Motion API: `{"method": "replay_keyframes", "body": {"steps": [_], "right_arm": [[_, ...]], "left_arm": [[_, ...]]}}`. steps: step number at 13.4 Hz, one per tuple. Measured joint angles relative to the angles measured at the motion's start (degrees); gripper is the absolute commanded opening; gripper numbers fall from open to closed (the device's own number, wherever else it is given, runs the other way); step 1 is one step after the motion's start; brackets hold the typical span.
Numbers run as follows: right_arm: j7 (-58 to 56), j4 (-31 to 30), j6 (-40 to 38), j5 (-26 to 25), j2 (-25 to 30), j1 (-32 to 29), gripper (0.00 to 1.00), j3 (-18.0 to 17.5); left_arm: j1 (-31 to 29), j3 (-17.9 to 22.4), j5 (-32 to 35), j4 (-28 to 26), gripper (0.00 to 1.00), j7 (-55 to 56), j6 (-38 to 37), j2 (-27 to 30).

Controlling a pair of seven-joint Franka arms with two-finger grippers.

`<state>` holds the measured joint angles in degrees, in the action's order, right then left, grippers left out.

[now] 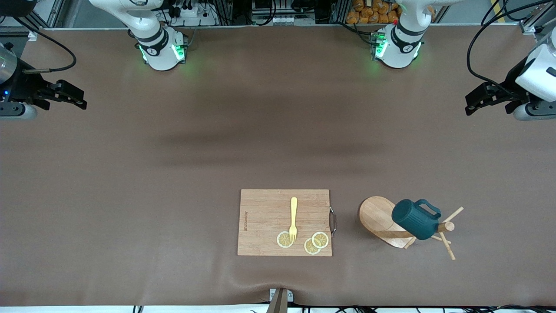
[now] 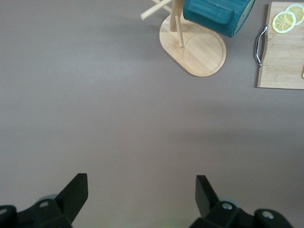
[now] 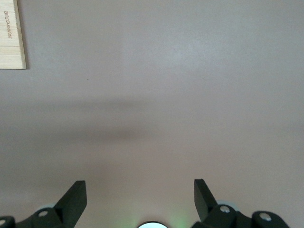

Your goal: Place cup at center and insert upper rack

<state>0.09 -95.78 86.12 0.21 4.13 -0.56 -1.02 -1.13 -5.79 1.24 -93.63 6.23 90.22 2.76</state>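
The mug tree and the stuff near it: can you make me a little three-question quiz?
1. True or false: the cup hangs on the mug tree.
2. What lies on the board with the lemon slices? A) fork B) spoon C) knife
3. Fill in: both end effectors are ____ and hold nothing.

Key:
1. True. The cup sits tilted on the tree, above its oval base.
2. A. A yellow fork lies there, its tines on one slice.
3. Open. The left end effector waits over bare table at its own end; the right end effector waits at the other end.
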Motion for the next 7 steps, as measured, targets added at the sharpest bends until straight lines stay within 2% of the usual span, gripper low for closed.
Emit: {"method": "replay_keyframes", "body": {"steps": [7], "right_arm": [[0.0, 0.0, 0.0, 0.0, 0.2, 0.0, 1.00, 0.0]], "left_arm": [[1.1, 0.6, 0.0, 0.5, 1.00, -0.1, 0.1, -0.9]]}}
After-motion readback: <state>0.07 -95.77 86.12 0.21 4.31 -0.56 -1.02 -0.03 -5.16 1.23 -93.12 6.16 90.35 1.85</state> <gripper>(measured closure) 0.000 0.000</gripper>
